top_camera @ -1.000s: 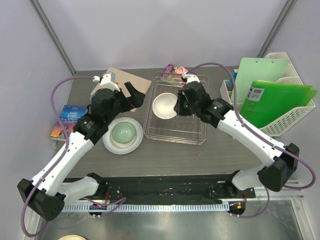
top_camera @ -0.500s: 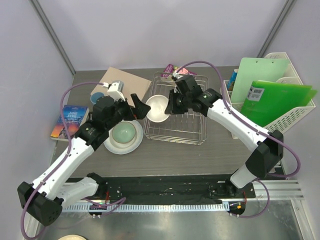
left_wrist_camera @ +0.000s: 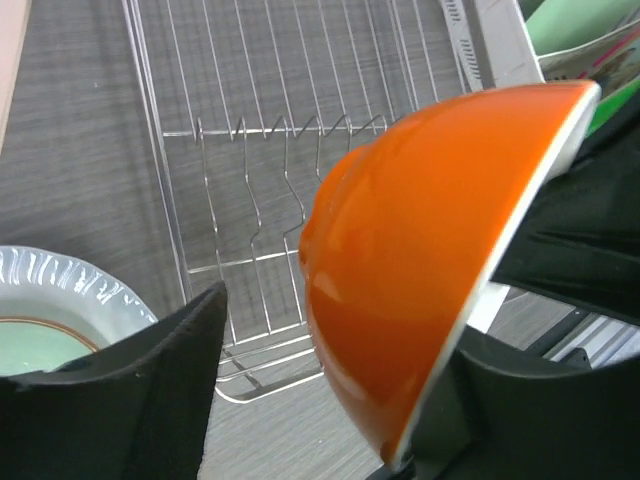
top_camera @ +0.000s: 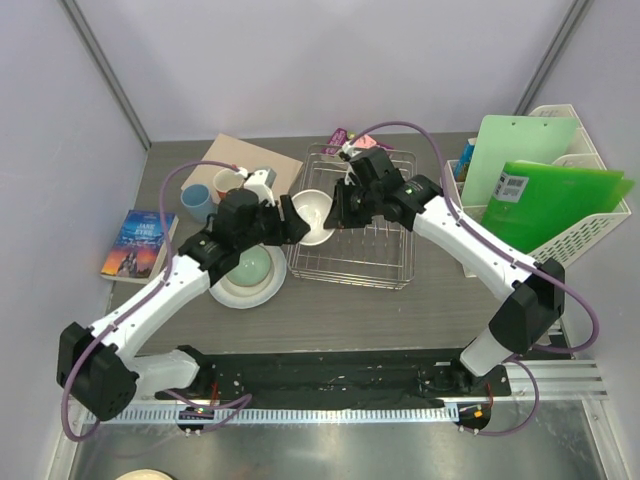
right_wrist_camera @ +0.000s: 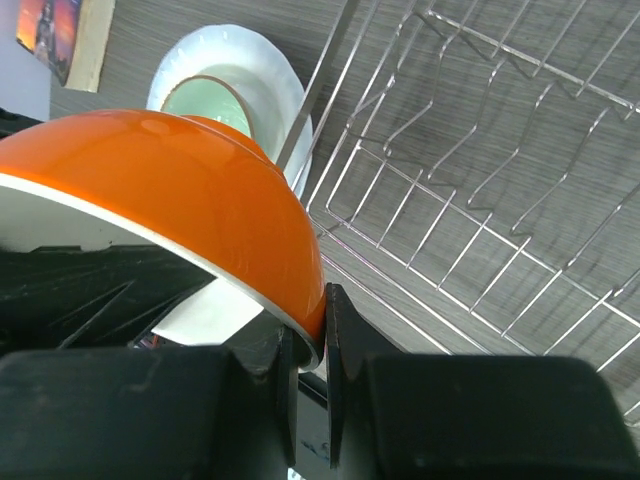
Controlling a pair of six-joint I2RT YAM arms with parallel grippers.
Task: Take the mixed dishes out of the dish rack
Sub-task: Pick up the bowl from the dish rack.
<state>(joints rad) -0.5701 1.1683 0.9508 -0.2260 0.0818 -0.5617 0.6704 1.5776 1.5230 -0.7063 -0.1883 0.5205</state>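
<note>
Orange glaze fills both wrist cameras as the cream bowl with orange outside [top_camera: 313,215] hangs tilted over the nine o'clock edge of the dish rack [top_camera: 370,268], caught between two arms.

From the left of the table, the small light-blue cup [top_camera: 195,199] and orange-red mug [top_camera: 230,183] stand side by side at the rack's ten o'clock. At its eight o'clock the pale green bowl [top_camera: 250,265] sits upright on the large white round plate [top_camera: 225,292]. All four are already out of the rack.

A second ago the left gripper [top_camera: 292,222] hovered over that plate and the right one held the bowl above the rack. The left arm has since swung across to between four and five o'clock of its old spot, while the right gripper [right_wrist_camera: 308,335] has carried the bowl leftward to meet it. This looks like a handover about to happen, and once it is done the rack appears to hold no more dishes.

The overhead view gives the layout but only the bowl's pale inside. The left wrist view shows what it cannot: the left arm's dark fingers [left_wrist_camera: 150,385] are spread wide either side of the bowl, bare wire is visible between one finger and the glaze, and nothing is grasped. The right wrist view shows the right fingers pinched tight on the bowl's rim, with the plate and green bowl below at eleven o'clock.
</note>
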